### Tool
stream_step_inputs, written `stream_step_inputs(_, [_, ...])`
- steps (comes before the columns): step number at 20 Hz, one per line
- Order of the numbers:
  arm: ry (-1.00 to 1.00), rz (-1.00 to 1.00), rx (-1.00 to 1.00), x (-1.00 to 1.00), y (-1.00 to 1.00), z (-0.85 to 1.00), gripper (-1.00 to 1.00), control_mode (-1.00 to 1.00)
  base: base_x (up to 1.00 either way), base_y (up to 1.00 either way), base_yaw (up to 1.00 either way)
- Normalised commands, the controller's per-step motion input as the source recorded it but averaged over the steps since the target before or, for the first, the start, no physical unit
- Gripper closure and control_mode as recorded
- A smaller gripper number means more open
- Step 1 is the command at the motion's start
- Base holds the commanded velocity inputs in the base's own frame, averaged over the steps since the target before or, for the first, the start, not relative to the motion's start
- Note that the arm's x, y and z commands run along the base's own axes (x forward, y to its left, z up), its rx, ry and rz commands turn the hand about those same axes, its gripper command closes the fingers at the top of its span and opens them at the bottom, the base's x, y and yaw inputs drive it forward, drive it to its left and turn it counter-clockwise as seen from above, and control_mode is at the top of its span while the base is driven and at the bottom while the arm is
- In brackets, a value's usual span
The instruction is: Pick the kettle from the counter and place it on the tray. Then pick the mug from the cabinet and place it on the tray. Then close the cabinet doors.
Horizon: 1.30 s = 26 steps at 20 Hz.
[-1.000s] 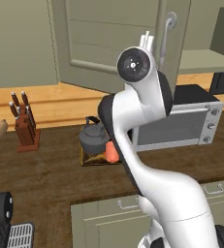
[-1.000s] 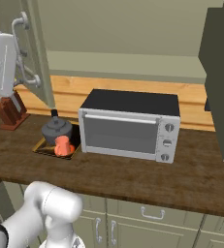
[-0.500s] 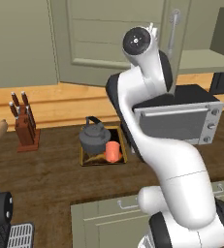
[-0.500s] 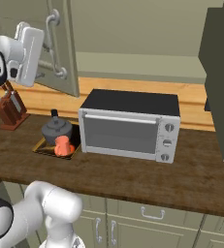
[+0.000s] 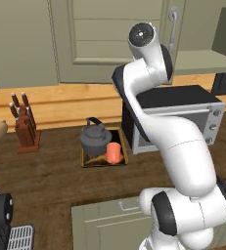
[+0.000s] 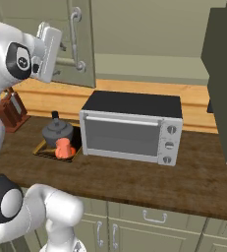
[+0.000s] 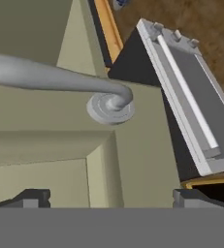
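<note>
Simulated kitchen scene. The squat dark-grey metal kettle (image 5: 95, 139) with its arched black handle and the small orange-red cylindrical mug (image 5: 114, 152) both stand inside the shallow gold-rimmed square tray (image 5: 123, 152) with an orange-yellow patterned floor, the mug just in front and to the right of the kettle as the left base view shows them. The tray rests on the long dark-brown wood-grain counter (image 5: 51, 180), just to the left of a black-topped silver microwave oven (image 6: 129, 125); a brown wooden knife block (image 5: 24, 126) stands well apart from it, farther left on the counter. The white arm is raised high, its two-finger gripper (image 7: 111, 197) held close to the face of the tall sage-green panelled cabinet door on the left (image 6: 83, 54), just beside the curved light-grey tubular handle (image 7: 60, 80). In the hand view the two dark fingertips (image 7: 33, 197) stand wide apart with nothing between them, the handle's round base plate lying ahead of them. The right-hand cabinet door (image 6: 225, 74) stands swung outward at the right of the right base view.
</note>
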Motion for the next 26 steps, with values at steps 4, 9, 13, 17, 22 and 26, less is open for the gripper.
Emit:
stream_step_inputs(4, [0.03,0.14,0.00,0.58,0.00,-0.28,-1.00,-1.00,0.00,0.00,0.00])
stream_step_inputs(9, [0.15,0.14,0.00,0.65,0.05,-0.38,-1.00,-1.00,0.00,0.00,0.00])
stream_step_inputs(13, [0.15,0.19,-0.05,0.42,0.13,-0.40,-1.00,-1.00,0.00,0.00,0.00])
stream_step_inputs(17, [0.15,0.16,-0.08,0.31,0.27,-0.47,-1.00,-1.00,0.00,0.00,0.00])
stream_step_inputs(22, [0.18,0.14,-0.15,0.34,0.33,-0.64,-1.00,-1.00,0.00,0.00,0.00])
stream_step_inputs(26, [0.15,0.18,-0.10,0.12,0.22,-0.59,-1.00,-1.00,0.00,0.00,0.00])
